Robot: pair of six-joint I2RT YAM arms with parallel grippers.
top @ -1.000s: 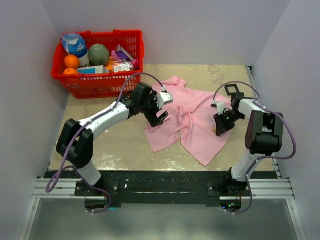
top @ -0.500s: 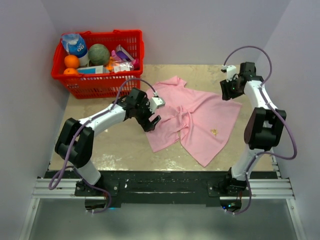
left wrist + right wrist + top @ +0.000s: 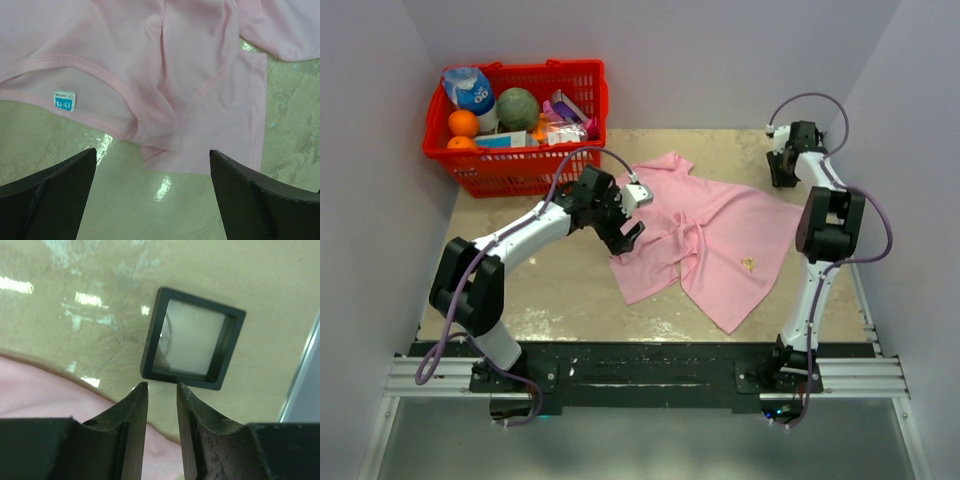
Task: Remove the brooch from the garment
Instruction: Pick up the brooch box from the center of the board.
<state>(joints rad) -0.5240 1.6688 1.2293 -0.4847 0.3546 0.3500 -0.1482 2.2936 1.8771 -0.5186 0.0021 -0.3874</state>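
At the far right corner of the table (image 3: 545, 290), my right gripper (image 3: 161, 386) hangs low over the bare surface. Its jaws are nearly together, with a narrow gap between them, and they hold nothing. Just beyond the fingertips a small black square case (image 3: 192, 345) with a pale inside lies flat on the table, apart from the fingers. An edge of the garment (image 3: 715, 225) shows at the lower left of the right wrist view.

My left gripper (image 3: 632, 232) is over the left side of the garment, near the collar. Its jaws stand fully wide and empty. In the left wrist view the collar band, a small white tag (image 3: 64, 100) and a folded hem lie between and ahead of the two fingers; whether the fingers touch the cloth I cannot tell.

The brooch (image 3: 748, 264) sits on the right part of the garment, near its right edge, well apart from both grippers.

A red basket (image 3: 520, 172) of groceries stands at the far left corner.
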